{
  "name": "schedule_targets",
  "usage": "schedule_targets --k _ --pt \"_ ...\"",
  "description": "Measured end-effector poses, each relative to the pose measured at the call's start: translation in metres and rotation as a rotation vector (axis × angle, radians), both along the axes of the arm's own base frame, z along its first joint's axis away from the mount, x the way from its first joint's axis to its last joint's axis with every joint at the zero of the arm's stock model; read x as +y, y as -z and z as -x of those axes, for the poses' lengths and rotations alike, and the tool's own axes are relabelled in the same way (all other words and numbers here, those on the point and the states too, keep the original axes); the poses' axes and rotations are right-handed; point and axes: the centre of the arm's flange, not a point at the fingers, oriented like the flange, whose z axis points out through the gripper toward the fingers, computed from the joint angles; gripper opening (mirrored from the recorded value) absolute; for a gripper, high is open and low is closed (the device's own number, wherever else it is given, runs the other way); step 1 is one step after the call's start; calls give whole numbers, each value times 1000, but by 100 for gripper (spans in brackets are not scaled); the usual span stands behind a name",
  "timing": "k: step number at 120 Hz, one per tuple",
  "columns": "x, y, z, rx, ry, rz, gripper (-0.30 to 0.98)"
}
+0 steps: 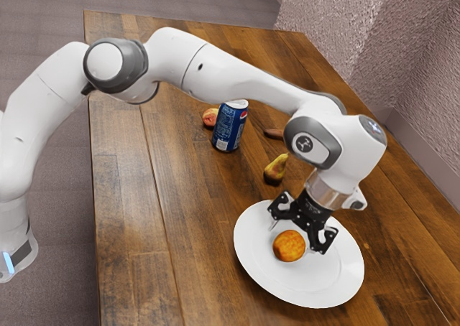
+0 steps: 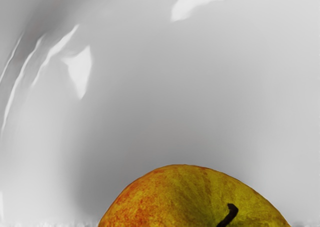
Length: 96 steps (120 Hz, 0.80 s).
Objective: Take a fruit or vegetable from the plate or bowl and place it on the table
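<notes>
White arm (image 1: pixel 237 73), grey joint rings (image 1: pixel 136 62), black gripper (image 1: pixel 292 240)

In the exterior view, 1 broad stretch of bare wood runs down the left half of the surface (image 1: pixel 136 218), from under the arm (image 1: pixel 233 75) to the lower edge. Another bare strip lies at lower right, beyond the plate (image 1: pixel 334 290).

Upper centre, the upright can (image 1: pixel 228 128) is the tall obstacle, with a round reddish fruit (image 1: pixel 210 118) just beside it on the left and a brown item (image 1: pixel 273 133) to its right, partly behind the arm. The pear (image 1: pixel 274 170) stands in the way between can and plate.

At lower right, the gripper (image 1: pixel 292 239) is over the plate with its 2 fingers apart around the apple (image 1: pixel 290 246). The wrist view shows bare plate across its upper and middle parts; the apple blocks lower centre.
</notes>
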Motion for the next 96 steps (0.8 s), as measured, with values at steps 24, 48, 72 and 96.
schedule_targets --k 24,48,72,96 --pt "-9 -8 6 0 13 9 67" --pt "-8 -6 7 7 13 8 60" --pt "-7 -3 6 17 9 12 58" --pt "-7 3 5 24 10 11 56"
